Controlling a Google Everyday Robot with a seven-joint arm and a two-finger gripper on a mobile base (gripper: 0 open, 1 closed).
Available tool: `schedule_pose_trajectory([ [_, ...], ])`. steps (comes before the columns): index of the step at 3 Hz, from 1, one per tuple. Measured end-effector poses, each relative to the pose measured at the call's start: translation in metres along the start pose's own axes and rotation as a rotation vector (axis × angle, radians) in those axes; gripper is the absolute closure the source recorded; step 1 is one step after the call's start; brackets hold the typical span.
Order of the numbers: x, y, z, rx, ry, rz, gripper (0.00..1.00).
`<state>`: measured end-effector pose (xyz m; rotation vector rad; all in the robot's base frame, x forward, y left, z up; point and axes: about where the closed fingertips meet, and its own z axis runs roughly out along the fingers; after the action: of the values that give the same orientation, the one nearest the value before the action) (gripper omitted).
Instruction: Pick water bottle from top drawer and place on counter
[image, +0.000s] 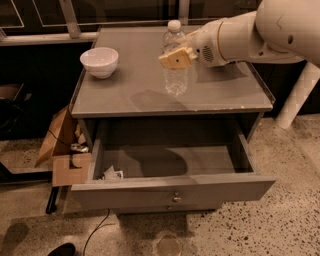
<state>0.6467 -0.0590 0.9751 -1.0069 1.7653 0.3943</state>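
A large white robot arm reaches in from the right. Its tool (176, 56) is clenched around the middle of a small clear plastic water bottle with a white screw cap (176, 81). The water bottle stands upright over the centre of the flat grey worktop of a wooden cabinet (130, 77), well behind the front edge. Below, the wide shallow grey wooden top drawer (150, 186) is pulled fully open.

We judge the main risk to be letting go too early. If the base is not flat on the worktop when the tool releases, the light, tall water bottle could tip and roll off the front edge into the open top drawer or onto the floor. A tilted or sideways withdrawal could also drag it over, since one tan pad sits flat against its ribbed side. A small round white bowl (100, 61) sits well apart on the left, so we see little chance of a collision there.

We cannot tell whether the base touches the worktop or hangs just above it. The far finger is hidden behind the water bottle. The arm covers the worktop's rear right corner and is cut off at the picture's right edge. A pale crumpled scrap (112, 174) lies in the top drawer's front left corner, and we cannot identify it.
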Motion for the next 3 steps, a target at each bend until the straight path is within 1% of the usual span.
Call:
schedule_pose_trajectory([
  [1, -0.003, -0.013, 0.019, -0.003, -0.003, 0.015, 1.00],
  [3, 0.010, -0.018, 0.046, -0.032, 0.024, 0.068, 1.00],
])
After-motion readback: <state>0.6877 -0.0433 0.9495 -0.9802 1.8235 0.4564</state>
